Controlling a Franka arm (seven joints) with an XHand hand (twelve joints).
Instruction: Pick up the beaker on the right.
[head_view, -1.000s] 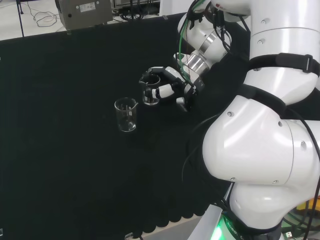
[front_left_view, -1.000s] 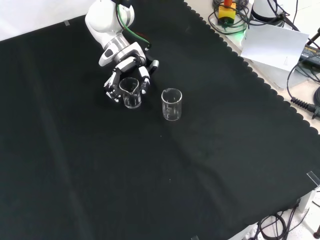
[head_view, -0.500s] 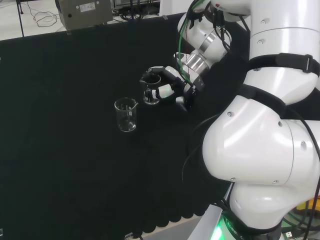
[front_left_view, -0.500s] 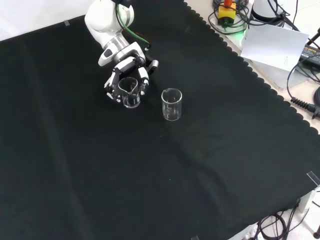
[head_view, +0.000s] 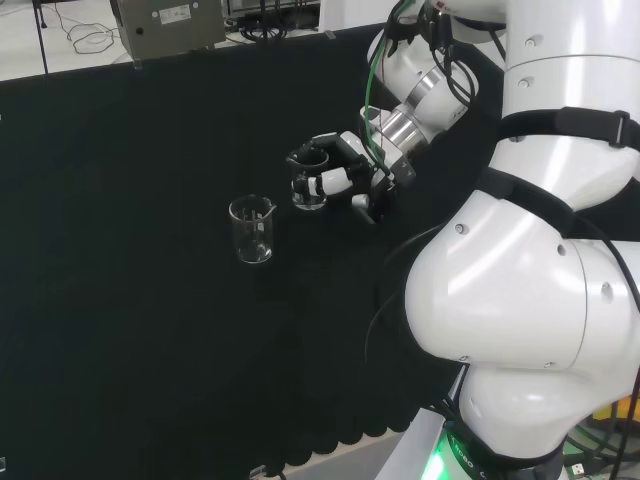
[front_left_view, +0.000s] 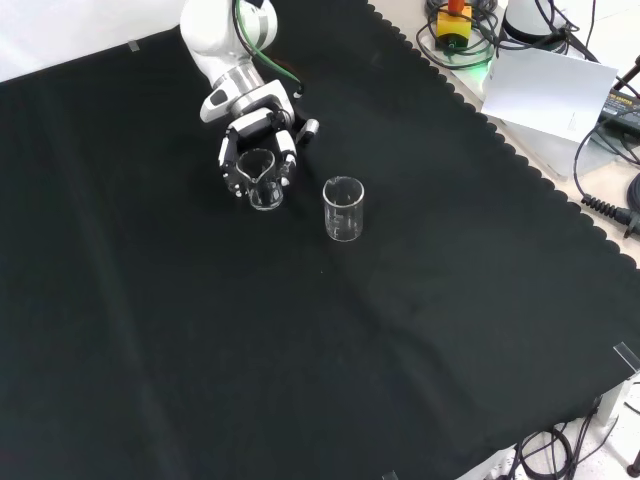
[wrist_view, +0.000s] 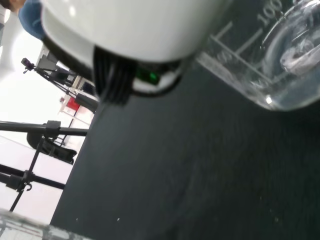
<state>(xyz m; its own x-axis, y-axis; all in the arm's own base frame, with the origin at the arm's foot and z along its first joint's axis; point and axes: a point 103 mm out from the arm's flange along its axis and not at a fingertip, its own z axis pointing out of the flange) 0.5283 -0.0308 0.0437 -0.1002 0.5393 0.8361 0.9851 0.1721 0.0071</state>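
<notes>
Hand (front_left_view: 252, 140) has its fingers curled round the small clear beaker (front_left_view: 264, 186), gripping it near the rim, so the glass sits right inside the grasp. In the front view the second beaker (front_left_view: 343, 208) stands apart on the black cloth (front_left_view: 300, 360), at about 4 o'clock from the held one, nothing touching it.

White arm, black-and-white hand

Rounded glossy links, black strap bands, green cables just behind the hand (head_view: 340, 172), metal wrist ring.
</notes>
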